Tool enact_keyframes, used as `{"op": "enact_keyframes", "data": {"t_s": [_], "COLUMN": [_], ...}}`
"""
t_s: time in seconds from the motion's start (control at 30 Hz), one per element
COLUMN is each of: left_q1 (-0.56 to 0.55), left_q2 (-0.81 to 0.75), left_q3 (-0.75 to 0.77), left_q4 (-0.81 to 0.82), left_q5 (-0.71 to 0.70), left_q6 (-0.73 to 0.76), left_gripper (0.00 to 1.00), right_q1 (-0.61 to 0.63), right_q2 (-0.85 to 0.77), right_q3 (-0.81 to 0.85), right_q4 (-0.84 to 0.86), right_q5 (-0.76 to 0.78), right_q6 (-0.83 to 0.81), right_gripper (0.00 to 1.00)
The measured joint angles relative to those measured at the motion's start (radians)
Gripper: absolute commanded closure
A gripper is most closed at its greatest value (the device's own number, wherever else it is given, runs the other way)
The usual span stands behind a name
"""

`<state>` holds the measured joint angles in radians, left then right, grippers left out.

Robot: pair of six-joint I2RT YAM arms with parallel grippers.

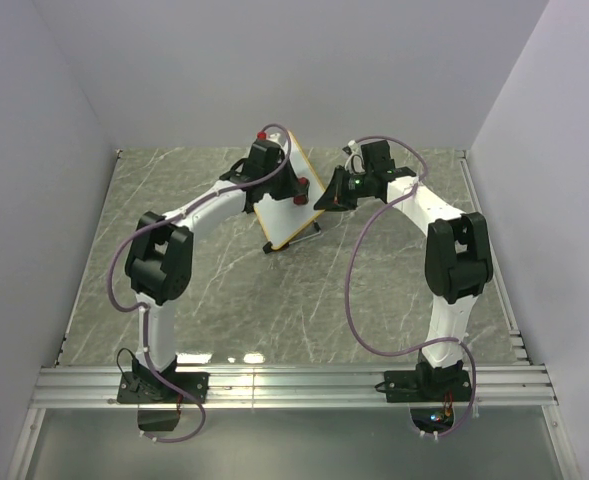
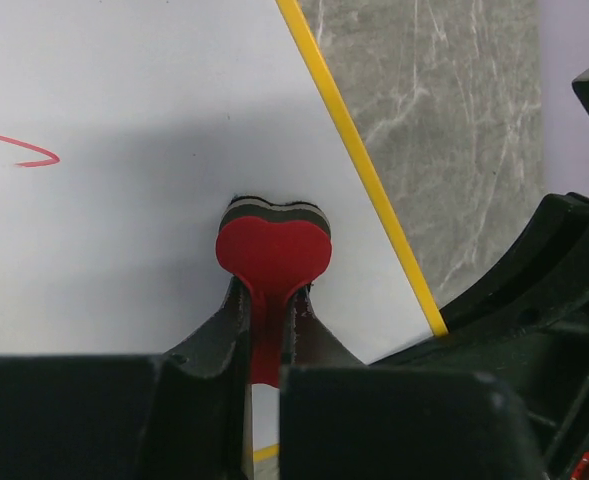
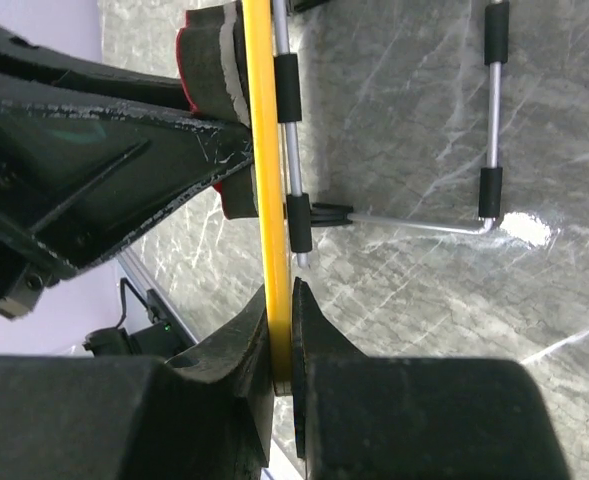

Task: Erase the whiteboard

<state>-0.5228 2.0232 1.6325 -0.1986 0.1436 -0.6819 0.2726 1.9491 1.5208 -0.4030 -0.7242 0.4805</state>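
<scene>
Both grippers engage the whiteboard (image 1: 284, 208).
Your left gripper (image 2: 269, 305) pinches the red eraser (image 2: 274, 250) against the whiteboard face. Your right gripper (image 3: 280, 310) clamps its yellow frame (image 3: 264, 150). The whiteboard stands tilted, mid-table (image 1: 224, 290).

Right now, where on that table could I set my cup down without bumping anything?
Widest bare patch of table: between the left arm and right arm, from the whiteboard to the near rail. The far-left corner is bare too. Crowded around the whiteboard, where the left gripper holds an eraser and the right gripper clamps its edge.
</scene>
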Motion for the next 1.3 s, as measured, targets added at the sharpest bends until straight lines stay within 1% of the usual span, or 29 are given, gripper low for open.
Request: {"op": "enact_keyframes", "data": {"t_s": [0.1, 0.2, 0.37, 0.47, 0.73, 0.93, 1.07, 1.3], "left_q1": [0.034, 0.091, 0.193, 0.23, 0.238, 0.27, 0.298, 0.304], "left_q2": [0.021, 0.085, 0.232, 0.269, 0.266, 0.29, 0.34, 0.396], "left_q3": [0.026, 0.101, 0.256, 0.277, 0.241, 0.249, 0.314, 0.435], "left_q4": [-0.011, -0.024, -0.077, -0.083, -0.056, -0.087, -0.148, -0.222], "left_q5": [0.053, 0.089, 0.09, 0.076, 0.042, 0.015, 0.008, 0.085], "left_q6": [-0.013, -0.014, 0.002, 0.015, 0.04, 0.067, 0.096, 0.198], "left_gripper": [1.0, 1.0, 1.0, 1.0, 1.0, 1.0, 1.0, 1.0], "right_q1": [0.001, 0.002, 0.004, 0.005, 0.007, 0.01, 0.011, 0.013], "right_q2": [0.0, 0.0, 0.0, 0.0, 0.0, 0.0, 0.0, 0.0], "right_q3": [0.0, 0.0, 0.0, 0.0, 0.0, 0.004, 0.004, 0.004], "right_q4": [0.01, 0.013, 0.016, 0.016, 0.016, 0.013, 0.014, -0.003], "right_q5": [0.001, 0.0, 0.0, 0.0, -0.002, -0.002, -0.002, -0.003], "right_q6": [-0.001, -0.002, 0.006, 0.018, 0.026, 0.024, 0.025, 0.027], "right_gripper": [1.0, 1.0, 1.0, 1.0, 1.0, 1.0, 1.0, 1.0]}}
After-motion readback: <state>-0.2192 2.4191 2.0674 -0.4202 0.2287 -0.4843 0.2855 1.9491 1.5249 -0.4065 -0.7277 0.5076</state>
